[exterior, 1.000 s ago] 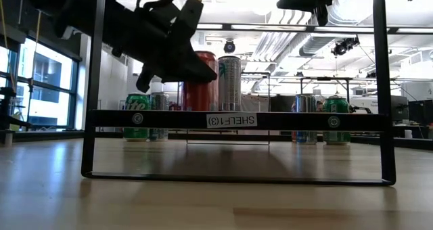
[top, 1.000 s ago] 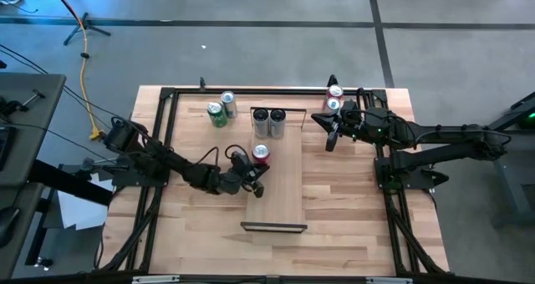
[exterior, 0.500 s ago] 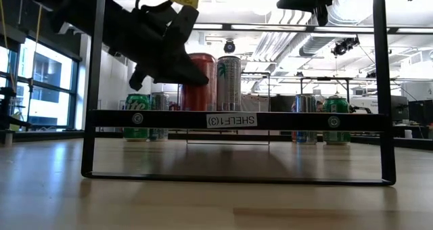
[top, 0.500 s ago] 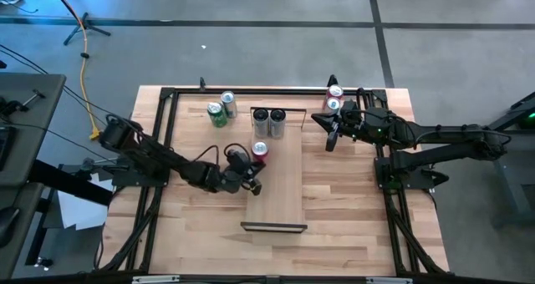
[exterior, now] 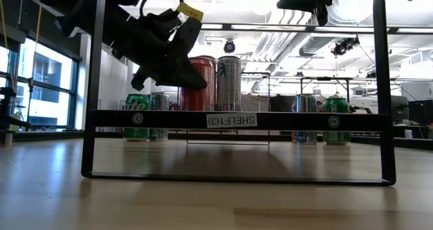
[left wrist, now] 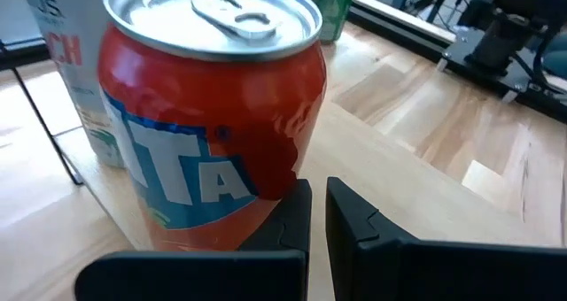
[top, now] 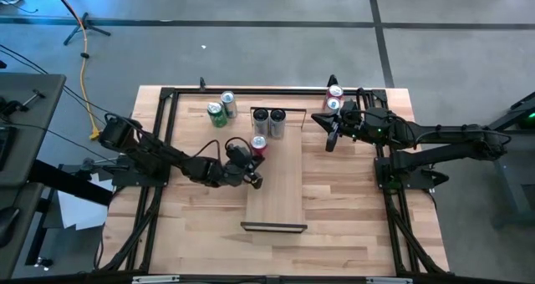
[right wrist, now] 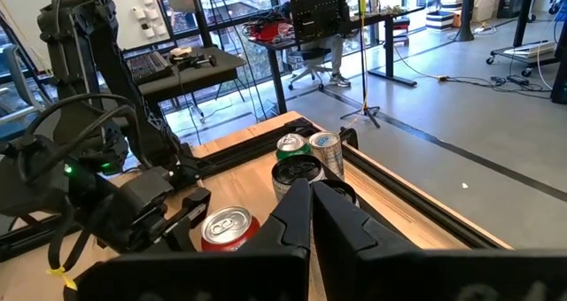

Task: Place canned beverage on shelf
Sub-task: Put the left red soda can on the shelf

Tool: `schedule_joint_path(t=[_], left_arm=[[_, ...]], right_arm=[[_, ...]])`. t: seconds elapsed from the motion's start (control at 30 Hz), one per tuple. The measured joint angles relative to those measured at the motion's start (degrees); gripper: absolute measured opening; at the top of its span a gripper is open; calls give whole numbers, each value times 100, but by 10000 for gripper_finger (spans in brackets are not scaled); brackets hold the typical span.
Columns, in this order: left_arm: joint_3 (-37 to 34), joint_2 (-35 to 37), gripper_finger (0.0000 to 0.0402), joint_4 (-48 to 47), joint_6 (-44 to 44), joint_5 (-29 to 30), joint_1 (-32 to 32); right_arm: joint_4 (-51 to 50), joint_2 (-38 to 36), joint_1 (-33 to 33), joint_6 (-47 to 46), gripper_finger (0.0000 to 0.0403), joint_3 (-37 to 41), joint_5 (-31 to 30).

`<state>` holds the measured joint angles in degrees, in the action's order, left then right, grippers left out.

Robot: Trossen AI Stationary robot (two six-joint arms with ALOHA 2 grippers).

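Note:
A red can (top: 258, 147) (left wrist: 213, 115) stands upright on the pale wooden shelf (top: 280, 192), about halfway along it. Two silver cans (top: 269, 122) stand at the shelf's far end. My left gripper (top: 252, 180) (exterior: 201, 83) is shut and reaches in from the left. It lies just on the near side of the red can, low over the board. My right gripper (top: 329, 140) (right wrist: 310, 195) is shut on nothing and hovers high near the table's far right, above the shelf's level. My left gripper (left wrist: 317, 204) rests the outer side of one shut finger (left wrist: 297, 208) against the red can's side wall, low down (left wrist: 270, 181). The fingers come slanting from the table's left, tipped a little downward, past the can's near side. The can stands upright on the shelf.
A green can and a silver-blue can stand on the tabletop at the far left of the shelf. Two more cans (top: 334, 98) stand at the far right beside my right gripper. A dark metal frame (top: 163, 150) runs around the table. The shelf's near half is bare board.
My left gripper has swung toward the table's far edge, staying shut. The red can has slid a little along the shelf toward its far end and stays upright.

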<state>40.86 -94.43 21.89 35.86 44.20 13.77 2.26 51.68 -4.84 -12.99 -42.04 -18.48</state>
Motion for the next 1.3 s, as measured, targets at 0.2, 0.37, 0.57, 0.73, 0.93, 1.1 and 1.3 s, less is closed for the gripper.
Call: schedule_joint_path(t=[0.2,0.37,0.57,0.73,0.93,1.1,1.3], left_arm=[[0,-2,0,-147,-8,-155,-21],[0,103,0,-452,-85,-272,-135],[-1,431,0,-638,-781,-758,-419],[-2,582,0,-831,-1025,-933,-665],[-2,632,0,-879,-1117,-1027,-850],[-2,632,0,-841,-1196,-1373,-937],[-2,883,0,-875,-1235,-1750,-761]], right_arm=[[0,0,0,0,0,0,0],[0,0,0,2,0,0,0],[-46,2,0,2,0,0,0],[-42,1,0,2,0,0,0],[-42,1,0,-46,0,0,1],[-42,0,0,-50,0,0,0],[-42,1,0,-63,0,0,0]])
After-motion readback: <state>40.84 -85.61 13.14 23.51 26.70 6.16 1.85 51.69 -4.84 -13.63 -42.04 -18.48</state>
